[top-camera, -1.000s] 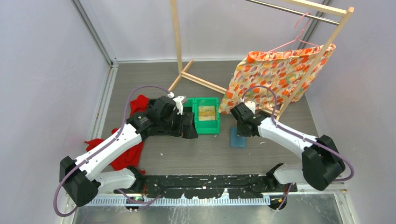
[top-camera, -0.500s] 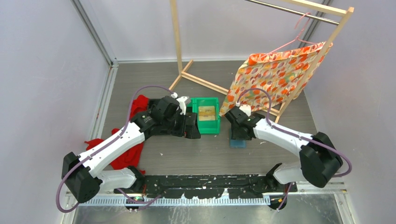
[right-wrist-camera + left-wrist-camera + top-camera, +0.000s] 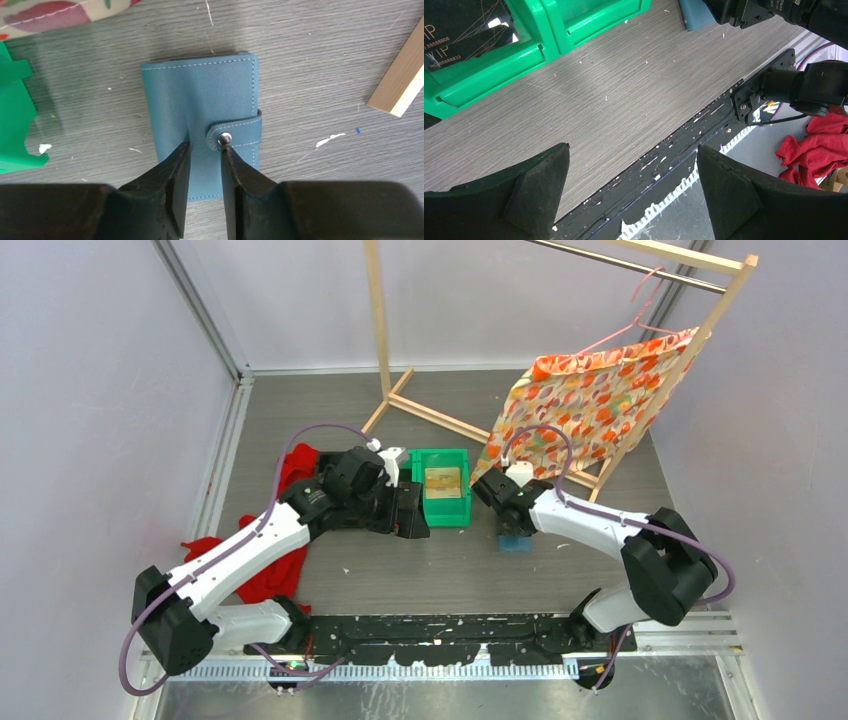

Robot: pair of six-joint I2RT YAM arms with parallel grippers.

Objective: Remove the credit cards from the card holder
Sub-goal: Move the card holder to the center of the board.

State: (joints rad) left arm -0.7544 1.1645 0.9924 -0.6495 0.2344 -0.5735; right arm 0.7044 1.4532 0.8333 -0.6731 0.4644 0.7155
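The card holder (image 3: 200, 110) is a slate-blue wallet lying flat and closed on the table, its tab snapped shut. It also shows in the top view (image 3: 517, 541) and in the left wrist view (image 3: 696, 12). No credit cards show from it. My right gripper (image 3: 205, 146) is right over it with the jaws a narrow gap apart, gripping nothing. One fingertip (image 3: 226, 152) touches the tab at the snap. In the top view the right gripper (image 3: 506, 520) is at the holder's far end. My left gripper (image 3: 632, 149) is wide open and empty by the green bin (image 3: 443, 515).
A dark shiny card printed "VIP" (image 3: 469, 30) lies in the green bin (image 3: 499, 65). A red cloth (image 3: 290, 465) lies at the left. A wooden rack (image 3: 385, 340) with a patterned cloth (image 3: 590, 400) stands behind, its foot (image 3: 400, 80) close to the holder.
My right gripper has lowered slightly over the card holder's far end. My left arm shifted slightly to the right early on, then stayed still.
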